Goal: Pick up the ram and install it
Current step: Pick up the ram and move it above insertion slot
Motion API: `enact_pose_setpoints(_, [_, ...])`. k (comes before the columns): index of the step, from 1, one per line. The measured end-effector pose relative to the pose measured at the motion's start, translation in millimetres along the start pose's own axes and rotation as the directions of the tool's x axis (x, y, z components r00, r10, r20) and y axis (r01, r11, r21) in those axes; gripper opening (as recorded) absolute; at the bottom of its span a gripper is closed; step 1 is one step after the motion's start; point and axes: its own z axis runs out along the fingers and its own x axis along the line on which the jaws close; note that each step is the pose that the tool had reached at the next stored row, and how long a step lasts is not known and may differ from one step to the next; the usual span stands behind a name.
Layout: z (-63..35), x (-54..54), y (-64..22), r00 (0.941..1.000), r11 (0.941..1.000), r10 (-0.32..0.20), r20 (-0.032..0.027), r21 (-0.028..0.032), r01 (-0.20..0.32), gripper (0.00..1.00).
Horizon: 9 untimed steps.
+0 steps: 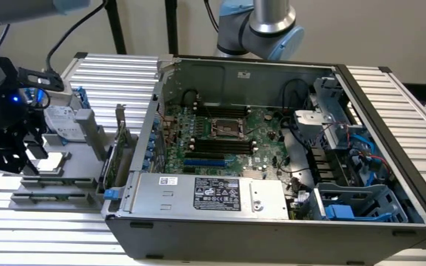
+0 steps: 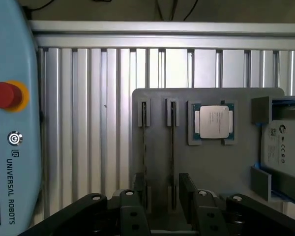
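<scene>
The ram stands on edge in a slot of the grey holder, with a second stick in the neighbouring slot and the processor just beside them. The end effector hangs over the holder's near end with its fingers apart, straddling the ram's line and gripping nothing. By my reading the task has barely begun. The ram is not lifted, and the black slots in the case, well apart from the holder, look empty.
</scene>
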Motion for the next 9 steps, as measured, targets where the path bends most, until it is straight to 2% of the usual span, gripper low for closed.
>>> enact_pose_setpoints(9, [16.3,7.5,-2.6,0.9999,0.9999,-0.015,-0.0008,-0.0002,0.015,0.42])
